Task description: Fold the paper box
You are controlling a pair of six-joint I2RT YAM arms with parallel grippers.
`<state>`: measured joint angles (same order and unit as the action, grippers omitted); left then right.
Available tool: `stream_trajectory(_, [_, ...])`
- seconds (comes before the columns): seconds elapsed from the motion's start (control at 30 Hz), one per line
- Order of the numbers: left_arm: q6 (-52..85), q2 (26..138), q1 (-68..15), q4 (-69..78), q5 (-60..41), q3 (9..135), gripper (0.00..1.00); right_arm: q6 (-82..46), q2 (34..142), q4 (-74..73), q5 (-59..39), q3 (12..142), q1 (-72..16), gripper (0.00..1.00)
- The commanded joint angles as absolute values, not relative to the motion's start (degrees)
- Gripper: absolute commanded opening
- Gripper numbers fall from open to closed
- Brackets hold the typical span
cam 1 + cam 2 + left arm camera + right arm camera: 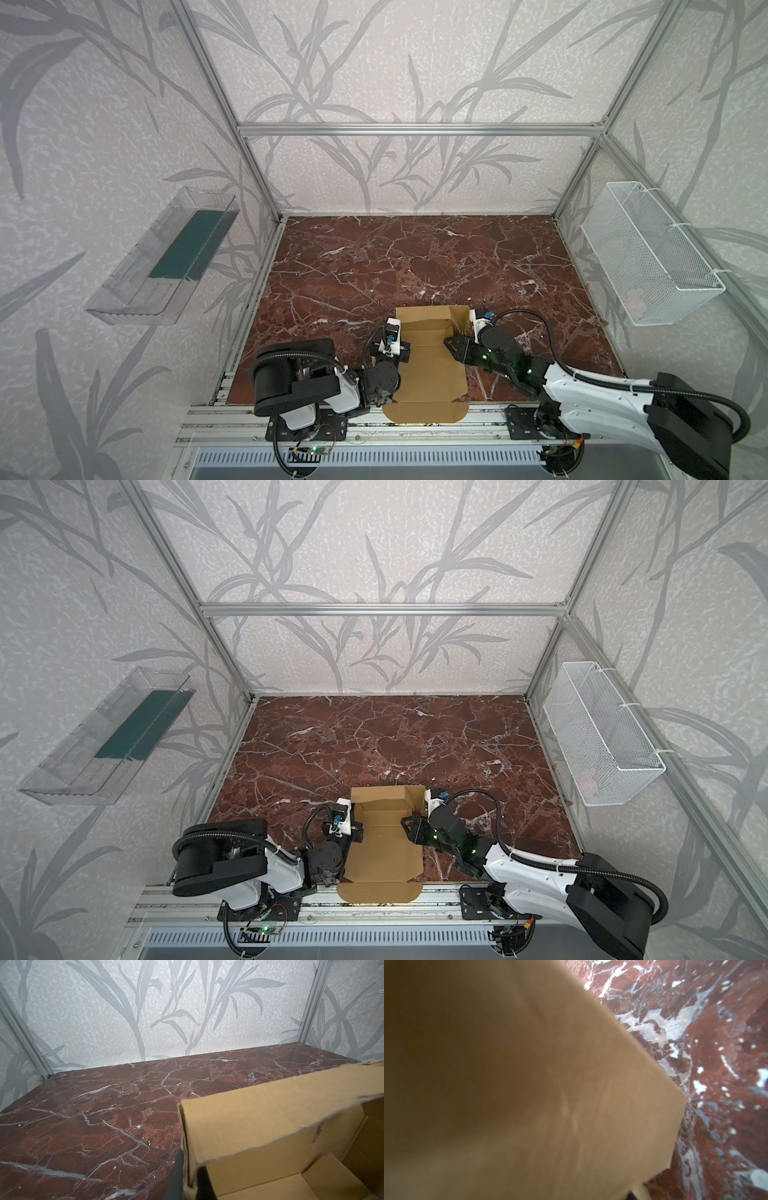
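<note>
Box sits at the near edge of the table, dead centre, and its front flap hangs over onto the rail. The far wall is standing and the side walls are up in both top views. Left fingers are clenched on the left wall, with cardboard pinched between them in the left wrist view. Right fingers are at the right wall. I can't tell whether they are gripping or loose, because blurred cardboard fills most of the right wrist view.
</note>
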<state>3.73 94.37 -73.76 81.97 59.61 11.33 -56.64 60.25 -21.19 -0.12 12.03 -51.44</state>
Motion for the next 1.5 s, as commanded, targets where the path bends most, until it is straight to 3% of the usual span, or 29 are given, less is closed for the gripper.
stream_trajectory(0.0, [4.88, 95.56, -74.00, 81.03, 59.84, 11.71, 0.00, -55.05, 61.35, -25.89, 0.74, 12.65, -53.11, 0.41])
stream_trajectory(0.27, [6.24, 96.41, -74.00, 81.02, 60.48, 11.58, 0.00, -53.87, 60.55, -25.64, 1.45, 13.61, -55.72, 0.40])
stream_trajectory(0.53, [5.23, 95.66, -73.83, 81.01, 61.79, 9.74, 0.00, -49.34, 25.68, 7.73, 10.82, 14.71, -55.72, 0.42])
stream_trajectory(0.67, [4.92, 95.36, -73.83, 80.96, 60.91, 9.68, 0.00, -46.83, 20.15, 21.36, 13.84, 20.88, -55.72, 0.43])
stream_trajectory(0.9, [3.61, 93.32, -73.83, 81.03, 57.82, 8.65, 0.00, -43.41, 27.43, 34.70, 21.86, 33.22, -51.88, 0.44])
stream_trajectory(1.2, [3.71, 92.37, -73.91, 81.01, 57.27, 7.70, 0.00, -43.04, 40.08, 22.83, 3.29, 31.42, -36.01, 0.46])
stream_trajectory(1.47, [3.80, 92.55, -74.00, 80.96, 56.81, 8.22, 0.00, -43.35, 48.00, 11.46, -2.09, 26.04, -35.05, 0.48])
